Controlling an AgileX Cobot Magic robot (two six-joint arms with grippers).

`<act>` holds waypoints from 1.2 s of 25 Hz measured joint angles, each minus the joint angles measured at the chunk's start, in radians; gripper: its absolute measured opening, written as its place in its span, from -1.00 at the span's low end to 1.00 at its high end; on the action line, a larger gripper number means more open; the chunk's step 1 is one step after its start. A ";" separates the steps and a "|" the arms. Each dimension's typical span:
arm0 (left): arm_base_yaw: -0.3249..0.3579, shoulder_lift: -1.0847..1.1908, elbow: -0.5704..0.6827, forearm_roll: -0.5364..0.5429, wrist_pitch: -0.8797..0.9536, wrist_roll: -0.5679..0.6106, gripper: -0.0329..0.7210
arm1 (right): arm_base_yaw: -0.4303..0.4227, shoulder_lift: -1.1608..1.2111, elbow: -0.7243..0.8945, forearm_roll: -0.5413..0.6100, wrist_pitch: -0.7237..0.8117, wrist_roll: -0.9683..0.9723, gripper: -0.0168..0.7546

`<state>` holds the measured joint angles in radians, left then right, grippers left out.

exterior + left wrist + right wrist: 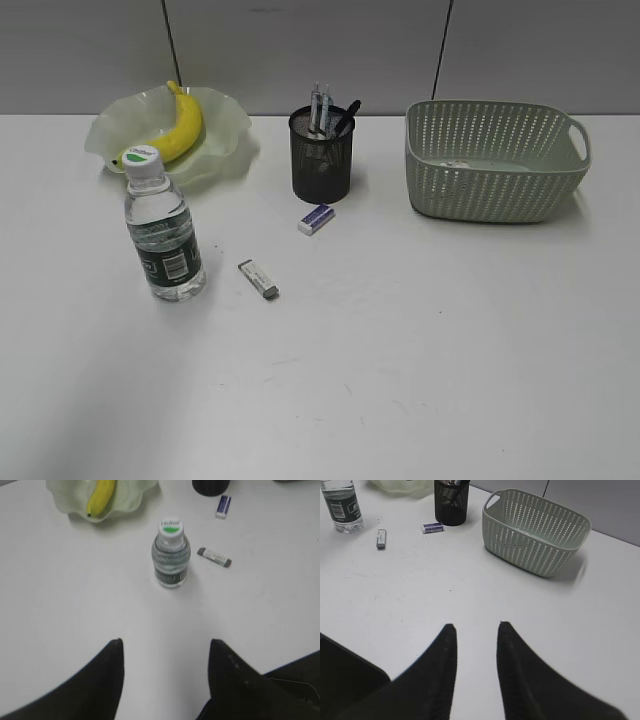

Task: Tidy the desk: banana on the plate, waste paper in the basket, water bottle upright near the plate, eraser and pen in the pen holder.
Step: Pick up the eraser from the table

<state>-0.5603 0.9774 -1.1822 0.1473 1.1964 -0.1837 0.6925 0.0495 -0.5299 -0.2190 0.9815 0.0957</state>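
Erasers (316, 219) first: two lie flat on the desk (420, 340). One is white with a blue sleeve, just in front of the black mesh holder (321, 155); the other (258, 278) is grey and white, nearer the bottle (163, 232). Seen from my left claw (165, 642), whose fingers stand wide apart with nothing between them, the grey eraser (214, 557) lies ahead and to the right, well apart, just right of the upright bottle (171, 555); the blue-sleeved one (223, 506) lies farther ahead. My right claw (476, 626) is narrower but parted, and grips nothing; both erasers sit far ahead to its left, with the basket (536, 531) ahead to its right. Pens (330, 112) stand in the holder. The banana (176, 128), yellow and curved, rests in the wavy green plate (228, 118). Something pale lies in the basket's bottom; I cannot tell what.
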 joint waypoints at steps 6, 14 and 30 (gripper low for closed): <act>0.000 -0.494 0.408 -0.018 -0.018 0.000 0.15 | 0.000 0.000 0.000 0.000 0.000 0.000 -0.34; 0.000 -0.977 0.631 -0.066 -0.106 0.041 0.12 | 0.000 0.124 -0.002 0.020 -0.137 -0.021 -0.34; -0.001 -0.923 0.644 -0.068 -0.135 0.057 0.08 | 0.024 1.611 -0.774 0.259 -0.235 -0.204 0.06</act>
<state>-0.5612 0.0542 -0.5382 0.0798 1.0611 -0.1267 0.7165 1.6603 -1.3040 0.0403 0.7464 -0.1081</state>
